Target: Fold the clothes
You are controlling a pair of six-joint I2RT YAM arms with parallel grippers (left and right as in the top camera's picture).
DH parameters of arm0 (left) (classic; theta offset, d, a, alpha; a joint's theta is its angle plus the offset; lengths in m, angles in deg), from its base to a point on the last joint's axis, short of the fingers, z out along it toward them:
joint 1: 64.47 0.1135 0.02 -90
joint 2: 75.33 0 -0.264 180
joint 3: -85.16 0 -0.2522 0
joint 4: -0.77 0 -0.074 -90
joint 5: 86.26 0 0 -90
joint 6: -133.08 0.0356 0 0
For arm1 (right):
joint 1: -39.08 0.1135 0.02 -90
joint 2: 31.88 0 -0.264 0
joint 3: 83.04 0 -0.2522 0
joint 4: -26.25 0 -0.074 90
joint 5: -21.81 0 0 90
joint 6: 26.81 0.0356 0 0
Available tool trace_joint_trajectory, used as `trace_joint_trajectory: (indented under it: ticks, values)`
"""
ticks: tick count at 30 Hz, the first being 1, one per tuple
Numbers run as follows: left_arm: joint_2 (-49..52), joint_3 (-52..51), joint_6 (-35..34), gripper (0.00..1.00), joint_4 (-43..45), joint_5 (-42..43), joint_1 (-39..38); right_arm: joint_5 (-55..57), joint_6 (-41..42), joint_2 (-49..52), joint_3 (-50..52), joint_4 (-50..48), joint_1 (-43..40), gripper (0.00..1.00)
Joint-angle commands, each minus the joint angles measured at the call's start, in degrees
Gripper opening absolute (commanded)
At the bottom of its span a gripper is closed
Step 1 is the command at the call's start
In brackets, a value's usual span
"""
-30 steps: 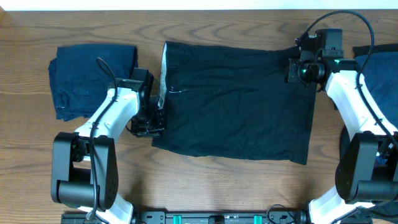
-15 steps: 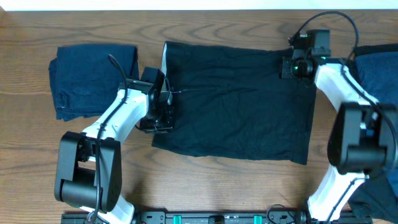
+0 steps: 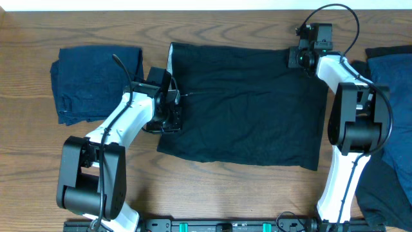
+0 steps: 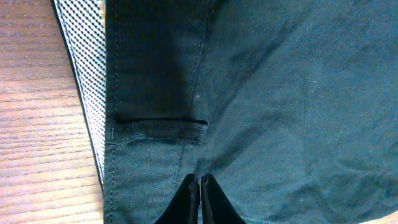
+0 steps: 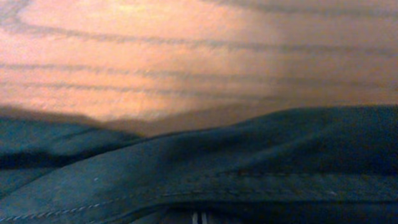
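Note:
The clothes in hand are wide black shorts [image 3: 251, 109] spread flat mid-table, with a pale grey waistband strip [image 3: 169, 71] along their left edge. My left gripper [image 3: 168, 116] is shut, its tips [image 4: 200, 182] just above the black cloth [image 4: 298, 93] just right of the strip [image 4: 84, 74] and below a belt loop [image 4: 158, 121]. At the shorts' far right corner sits my right gripper [image 3: 299, 59], shut. In the right wrist view the hem of the cloth [image 5: 249, 168] lies across its fingers and hides nearly all of them.
A folded navy garment [image 3: 96, 80] lies left of the shorts. More blue cloth [image 3: 394, 71] and a dark piece [image 3: 386, 193] lie at the right edge. Bare wooden table [image 3: 225, 19] runs along the back and the front.
The left gripper has moved right from the shorts' left edge over the cloth. The right gripper has moved left and back to the far right corner. The shorts stay flat.

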Motion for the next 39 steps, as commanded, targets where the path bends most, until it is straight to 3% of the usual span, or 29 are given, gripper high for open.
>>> trace_joint_trajectory:
  ticks: [1,15,19,20,22,27,30,33,35,37,39]
  values:
    - [0.02,-0.24,-0.11,0.06,0.04,-0.22,-0.17,3.74,0.17,4.13,-0.59,-1.64,-0.28,0.01]
    - [0.02,-0.24,-0.09,0.06,0.87,-0.37,-0.17,4.13,0.2,12.7,-0.59,-24.35,-0.22,0.02]
    - [0.02,-0.26,-0.09,0.08,0.92,-0.37,-0.17,1.79,0.42,10.29,-0.74,-31.52,-0.22,0.13]
    - [0.02,-0.26,-0.09,0.15,0.92,-0.37,-0.17,1.2,0.42,9.05,-0.74,-32.2,-0.24,0.16]
    - [0.02,-0.26,-0.09,0.22,0.92,-0.37,-0.17,0.9,1.07,5.44,-0.74,-32.52,-0.28,0.25]
    - [0.02,-0.24,-0.09,0.29,1.18,-0.37,-0.17,-2.8,1.53,-6.36,-0.74,-22.25,-0.28,0.44]
    - [0.02,-0.24,-0.09,0.39,1.62,-0.37,-0.17,-5.42,3.91,-14.25,-0.74,-9.18,-0.24,0.47]
    - [0.02,-0.26,-0.09,0.41,1.75,-0.37,-0.17,-5.62,4.5,-19.82,-0.74,3.74,-0.17,0.47]
    - [0.02,-0.24,-0.09,0.41,1.73,-0.37,-0.17,-5.55,4.48,-22.58,-0.74,11.67,-0.17,0.36]
    - [0.02,-0.26,-0.09,0.42,1.68,-0.37,-0.17,-5.55,4.48,-24.41,-0.74,19.3,-0.2,0.17]
    - [0.02,-0.26,-0.09,0.42,1.53,-0.35,-0.17,-5.53,4.39,-24.74,-0.74,26.1,-0.2,0.08]
